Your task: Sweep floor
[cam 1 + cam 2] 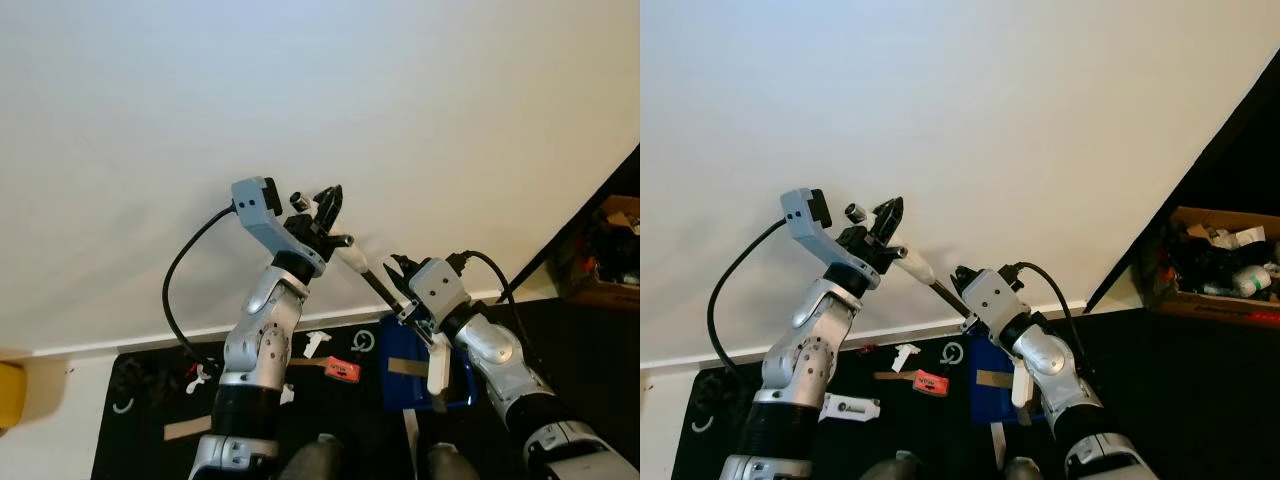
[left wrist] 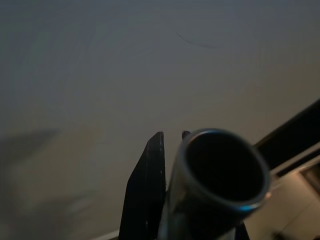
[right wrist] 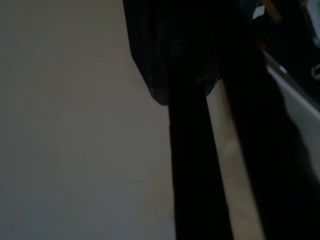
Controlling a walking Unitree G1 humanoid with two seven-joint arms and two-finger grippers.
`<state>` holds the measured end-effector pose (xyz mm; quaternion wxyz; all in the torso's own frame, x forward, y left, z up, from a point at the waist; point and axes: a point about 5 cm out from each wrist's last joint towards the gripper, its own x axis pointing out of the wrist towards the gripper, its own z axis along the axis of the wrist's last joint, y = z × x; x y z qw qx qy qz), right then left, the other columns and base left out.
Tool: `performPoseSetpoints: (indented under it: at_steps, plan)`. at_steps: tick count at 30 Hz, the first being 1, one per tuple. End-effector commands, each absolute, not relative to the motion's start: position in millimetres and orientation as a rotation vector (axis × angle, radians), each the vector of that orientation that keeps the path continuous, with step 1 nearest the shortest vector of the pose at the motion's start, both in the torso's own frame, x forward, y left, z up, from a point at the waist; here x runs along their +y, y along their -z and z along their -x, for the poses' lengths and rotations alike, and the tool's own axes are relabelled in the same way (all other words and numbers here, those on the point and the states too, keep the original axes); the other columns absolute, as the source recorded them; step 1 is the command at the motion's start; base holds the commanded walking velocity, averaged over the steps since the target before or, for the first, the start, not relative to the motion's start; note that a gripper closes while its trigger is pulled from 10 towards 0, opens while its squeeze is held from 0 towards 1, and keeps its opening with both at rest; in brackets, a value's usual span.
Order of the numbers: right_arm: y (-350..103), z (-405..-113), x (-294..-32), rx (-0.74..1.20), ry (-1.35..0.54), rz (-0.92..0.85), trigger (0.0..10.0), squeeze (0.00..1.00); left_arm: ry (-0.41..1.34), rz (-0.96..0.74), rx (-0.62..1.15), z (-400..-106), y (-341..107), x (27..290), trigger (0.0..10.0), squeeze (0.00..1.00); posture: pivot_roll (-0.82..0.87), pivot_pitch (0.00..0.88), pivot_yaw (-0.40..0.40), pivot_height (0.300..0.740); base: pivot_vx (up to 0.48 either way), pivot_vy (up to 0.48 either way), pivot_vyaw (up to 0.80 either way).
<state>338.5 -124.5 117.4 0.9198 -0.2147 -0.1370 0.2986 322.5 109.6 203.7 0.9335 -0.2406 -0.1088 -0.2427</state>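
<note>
White wall fills the background — both tools clench a long black broom handle [image 1: 375, 283]: left tool [image 1: 328, 215] up top, right tool [image 1: 402, 275] lower. Scraps of litter [image 1: 342, 369] dot the black floor [image 1: 590, 350]. Judging by the angle, the handle tip could scrape the wall.

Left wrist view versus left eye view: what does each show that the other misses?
The left wrist view alone looks into the broom handle's hollow open end. The left eye view alone takes in the dark floor, the blue dustpan and the right end effector on the pole. Both show the left end effector gripping the handle before the white wall.
</note>
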Motion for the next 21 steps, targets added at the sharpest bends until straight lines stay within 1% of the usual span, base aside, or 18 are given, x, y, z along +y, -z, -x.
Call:
performPoseSetpoints:
  at_steps: [1,2,5,6,7,8,11,14,15,17,18,20,21]
  plan:
    - [-99,-330,-118,-0.221,-0.628,0.389,10.0,0.00,0.439,0.414,-0.208,-317,-203,129,10.0,0.00,0.16,0.361,0.152,0.740,0.000,0.000,0.00]
    - [-99,-330,-118,-0.221,-0.628,0.389,10.0,0.00,0.439,0.414,-0.208,-317,-203,129,10.0,0.00,0.16,0.361,0.152,0.740,0.000,0.000,0.00]
    - [-98,-330,-119,-0.218,-0.629,0.389,10.0,0.00,0.333,0.335,-0.202,-309,-204,158,10.0,0.00,0.16,0.363,0.151,0.740,0.000,0.000,0.00]
    - [-98,-330,-119,-0.218,-0.629,0.389,10.0,0.00,0.333,0.335,-0.202,-309,-204,158,10.0,0.00,0.16,0.363,0.151,0.740,0.000,0.000,0.00]
    - [-98,-329,-119,-0.217,-0.630,0.390,10.0,0.00,0.281,0.295,-0.206,-305,-206,172,10.0,0.00,0.17,0.365,0.150,0.740,0.000,0.000,0.00]
    - [-98,-329,-120,-0.215,-0.631,0.391,10.0,0.00,0.257,0.288,-0.207,-304,-207,178,10.0,0.00,0.17,0.365,0.150,0.740,0.000,0.000,0.00]
    - [-98,-329,-120,-0.214,-0.631,0.391,10.0,0.00,0.237,0.278,-0.206,-301,-208,185,10.0,0.00,0.17,0.365,0.150,0.740,0.000,0.000,0.00]
    - [-97,-329,-120,-0.212,-0.632,0.393,10.0,0.00,0.192,0.246,-0.202,-295,-209,200,10.0,0.00,0.17,0.364,0.150,0.740,0.000,0.000,0.00]
    - [-97,-329,-120,-0.212,-0.632,0.393,10.0,0.00,0.192,0.246,-0.202,-295,-209,200,10.0,0.00,0.17,0.364,0.150,0.740,0.000,0.000,0.00]
    - [-97,-329,-120,-0.213,-0.632,0.393,10.0,0.00,0.144,0.203,-0.219,-294,-205,211,10.0,0.00,0.17,0.364,0.150,0.740,0.000,0.000,0.00]
    - [-97,-329,-120,-0.213,-0.632,0.393,10.0,0.00,0.144,0.203,-0.219,-294,-205,211,10.0,0.00,0.17,0.364,0.150,0.740,0.000,0.000,0.00]
    - [-99,-329,-120,-0.219,-0.635,0.393,10.0,0.00,0.092,0.209,-0.238,-296,-200,223,10.0,0.00,0.16,0.377,0.146,0.740,0.000,0.000,0.00]
    - [-99,-329,-120,-0.219,-0.635,0.393,10.0,0.00,0.092,0.209,-0.238,-296,-200,223,10.0,0.00,0.16,0.377,0.146,0.740,0.000,0.000,0.00]
